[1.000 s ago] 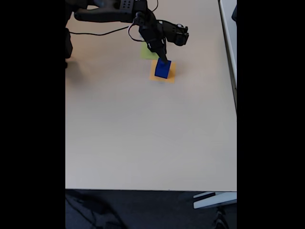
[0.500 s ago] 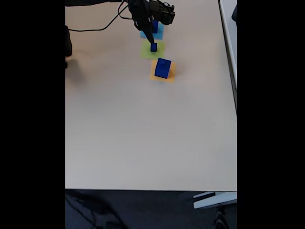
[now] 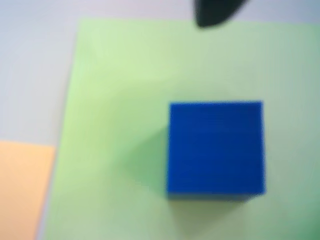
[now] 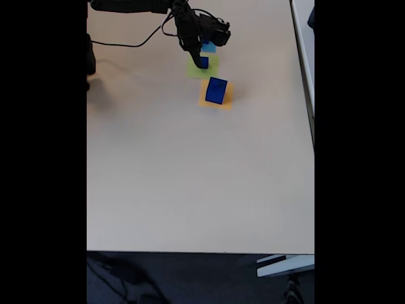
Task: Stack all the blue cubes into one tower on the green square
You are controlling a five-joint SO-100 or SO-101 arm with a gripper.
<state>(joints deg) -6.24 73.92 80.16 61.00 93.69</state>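
Observation:
A small blue cube sits flat on the green square, right of its middle in the wrist view. One dark fingertip shows at the top edge, apart from the cube. In the fixed view my gripper hangs at the far edge of the green square, just above the small cube. The jaws are part open. A large blue cube stands on an orange square just in front.
A light-blue square peeks out behind the gripper, mostly covered by it. The orange square is at the lower left in the wrist view. A black cable trails along the table's far left. The table's right edge is at the right.
One second ago the gripper was at the large cube on the orange square. It swung back over the light-blue square, then came slightly forward over the green square. The cubes have not moved.

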